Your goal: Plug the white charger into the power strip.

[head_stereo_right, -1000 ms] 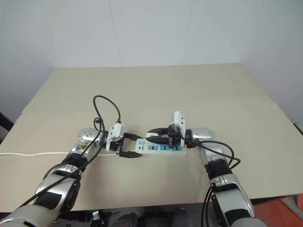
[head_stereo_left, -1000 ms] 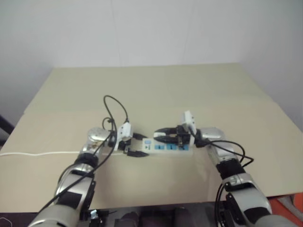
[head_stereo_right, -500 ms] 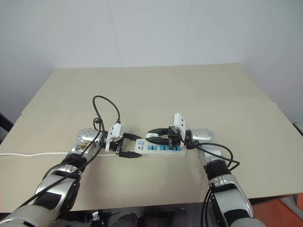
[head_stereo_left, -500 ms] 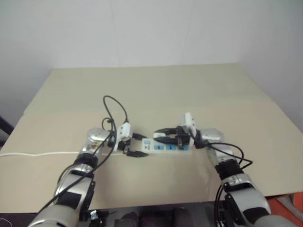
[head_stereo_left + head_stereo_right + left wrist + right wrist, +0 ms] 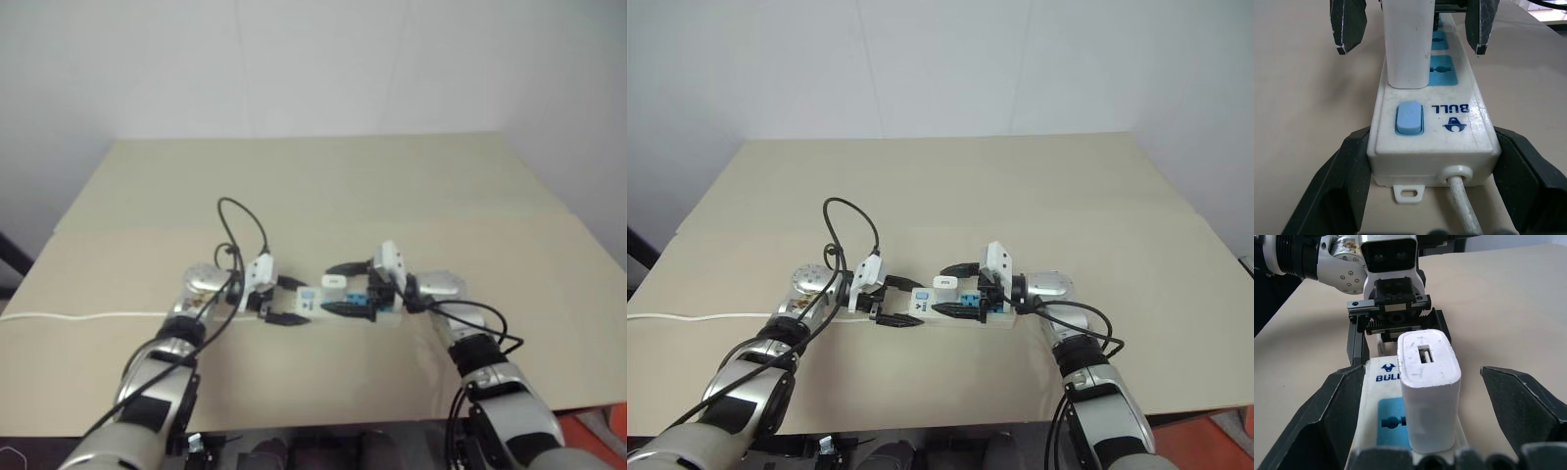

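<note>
The white charger (image 5: 943,282) stands upright in the socket nearest the switch end of the power strip (image 5: 965,317), which lies flat on the table. My right gripper (image 5: 942,291) is open. Its fingers (image 5: 1327,406) stand wide on either side of the charger (image 5: 1429,382) without touching it. My left gripper (image 5: 911,303) comes in from the opposite side and is shut on the strip's switch end (image 5: 1435,132), with a black finger (image 5: 1347,166) against each long side. Two blue sockets show beyond the charger (image 5: 1406,44).
The strip's thin white cord (image 5: 696,316) runs left across the beige table (image 5: 950,186) to its edge. A black cable (image 5: 847,211) loops up over my left wrist. The table's front edge lies just below both forearms.
My right gripper has opened and let go of the white charger, which now stands alone in the strip. The left gripper and the strip have not visibly moved.
</note>
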Motion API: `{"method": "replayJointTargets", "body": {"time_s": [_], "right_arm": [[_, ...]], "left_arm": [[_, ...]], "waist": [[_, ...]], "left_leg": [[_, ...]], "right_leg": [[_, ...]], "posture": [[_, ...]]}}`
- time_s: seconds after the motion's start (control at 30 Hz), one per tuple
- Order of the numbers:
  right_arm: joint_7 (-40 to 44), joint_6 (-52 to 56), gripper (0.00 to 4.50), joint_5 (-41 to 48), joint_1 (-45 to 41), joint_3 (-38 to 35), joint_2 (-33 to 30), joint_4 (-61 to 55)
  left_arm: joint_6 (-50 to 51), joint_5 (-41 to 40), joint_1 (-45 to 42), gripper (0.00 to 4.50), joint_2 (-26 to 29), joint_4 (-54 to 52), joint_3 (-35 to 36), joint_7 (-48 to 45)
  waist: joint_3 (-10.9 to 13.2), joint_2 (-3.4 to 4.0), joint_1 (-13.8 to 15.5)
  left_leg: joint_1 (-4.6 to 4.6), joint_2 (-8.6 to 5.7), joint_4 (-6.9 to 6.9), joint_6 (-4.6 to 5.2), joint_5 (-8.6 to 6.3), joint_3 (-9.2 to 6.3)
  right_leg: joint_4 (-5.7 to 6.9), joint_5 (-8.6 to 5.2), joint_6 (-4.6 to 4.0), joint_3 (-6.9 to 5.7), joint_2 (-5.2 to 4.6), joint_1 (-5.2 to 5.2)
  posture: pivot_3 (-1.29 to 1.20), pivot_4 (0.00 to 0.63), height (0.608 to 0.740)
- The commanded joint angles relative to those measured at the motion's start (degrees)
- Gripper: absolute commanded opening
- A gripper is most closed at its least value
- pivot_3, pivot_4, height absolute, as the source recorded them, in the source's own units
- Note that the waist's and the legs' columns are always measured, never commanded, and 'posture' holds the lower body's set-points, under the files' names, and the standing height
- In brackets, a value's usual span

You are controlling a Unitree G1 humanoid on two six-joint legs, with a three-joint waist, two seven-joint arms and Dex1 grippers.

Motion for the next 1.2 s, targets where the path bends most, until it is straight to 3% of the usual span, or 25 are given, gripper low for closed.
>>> {"method": "replayJointTargets", "body": {"time_s": [0.03, 0.23, 0.4, 0.53, 0.73, 0.9, 1.2], "right_arm": [[-0.02, 0.44, 4.50, -1.27, 1.02, -0.18, -1.07, 0.09], [-1.35, 2.26, 4.50, 0.61, 1.51, -2.15, -1.97, -4.36], [-2.15, 6.65, 4.50, 4.46, 3.62, -5.60, -5.35, -13.35], [-0.42, 11.32, 4.50, 9.30, 8.32, -11.49, -13.65, -23.64], [2.47, 11.51, 4.50, 8.56, 16.59, -17.75, -27.28, -27.59], [3.34, 11.17, 4.50, 9.05, 23.84, -22.28, -34.10, -30.86], [1.08, 11.70, 4.50, 9.38, 31.70, -26.67, -36.37, -36.53]], "left_arm": [[0.61, 0.87, -0.93, 4.49, 0.11, 0.76, -0.18, -0.04], [-3.06, -1.97, 0.37, 4.49, 0.44, -2.43, 2.73, 0.58], [2.44, -8.52, 3.43, 4.49, 2.25, -10.69, 6.12, -3.63], [11.86, -15.10, 10.69, 4.49, 8.50, -25.80, 6.58, -5.03], [12.49, -13.39, 18.63, 4.49, 17.21, -34.98, 7.13, -4.08], [10.29, -12.34, 20.20, 4.49, 20.76, -32.83, 8.41, -2.63], [5.80, -11.55, 18.68, 4.49, 21.05, -25.63, 7.81, -2.95]], "waist": [[0.00, 0.00, 0.00], [0.01, 0.00, 0.06], [0.01, 0.00, -0.01], [0.03, 0.02, -0.25], [0.09, 0.10, 0.38], [0.12, 0.16, 1.43], [0.12, 0.15, 1.54]], "left_leg": [[-0.02, -0.01, 0.00, 0.00, 0.00, 0.00], [-0.20, -0.01, 0.02, -0.02, 0.02, -0.01], [-0.64, -0.02, 0.06, -0.06, 0.04, 0.00], [-1.00, -0.01, 0.10, -0.09, 0.06, 0.00], [-0.84, 0.00, 0.05, -0.02, 0.01, 0.01], [-0.78, 0.03, 0.02, 0.21, -0.12, 0.04], [-0.69, 0.06, 0.00, 0.04, -0.02, 0.12]], "right_leg": [[0.01, 0.00, 0.00, 0.01, 0.00, -0.01], [0.00, 0.00, 0.00, -0.01, 0.00, -0.14], [0.12, 0.01, -0.02, 0.03, -0.03, -0.63], [0.52, 0.03, -0.04, 0.06, -0.04, -1.04], [0.49, 0.02, -0.06, 0.05, -0.02, -0.92], [0.13, 0.03, -0.11, 0.04, -0.01, -0.86], [0.02, 0.03, -0.12, 0.04, -0.01, -0.73]], "posture": [[0.00, 0.150, 0.740], [0.00, 0.150, 0.740], [0.00, 0.150, 0.740], [0.00, 0.150, 0.740], [0.00, 0.150, 0.740], [0.00, 0.150, 0.740], [0.00, 0.150, 0.740]]}}
